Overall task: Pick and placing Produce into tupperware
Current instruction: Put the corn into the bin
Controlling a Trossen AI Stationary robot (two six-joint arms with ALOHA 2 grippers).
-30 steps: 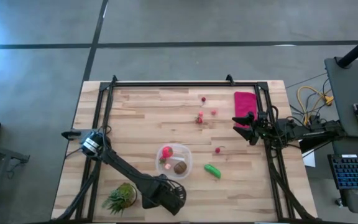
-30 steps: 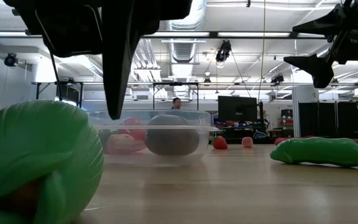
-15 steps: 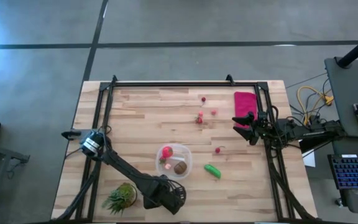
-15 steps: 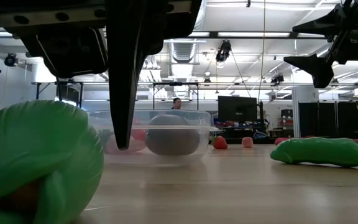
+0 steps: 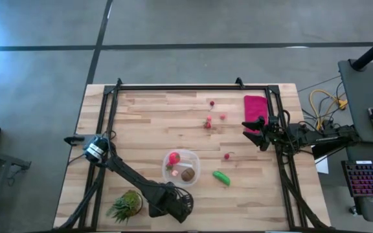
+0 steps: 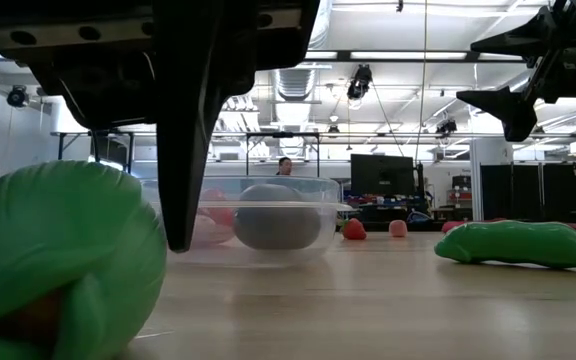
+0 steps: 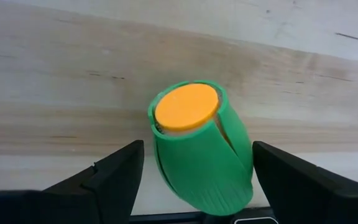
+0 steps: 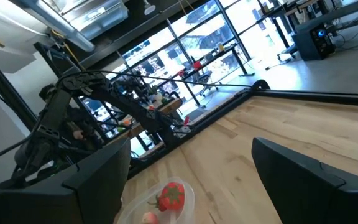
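Note:
In the left wrist view a green oblong piece with a flat orange end lies on the table near its near edge. My left gripper is open, with one finger on either side of the piece. The high view shows this gripper covering the piece. The clear tupperware holds the red tomato and the brown piece. A second green piece lies to its right. Several red berries are scattered farther back. My right gripper hangs open above the right side of the table.
A spiky potted plant stands just left of my left gripper at the near edge. A flat red cloth lies at the far right, beside my right gripper. A black frame runs around the tabletop.
My left gripper has come down toward the table, and its fingers now reach lower around the green piece at the near edge. The green piece, the tupperware and my right arm have stayed where they were.

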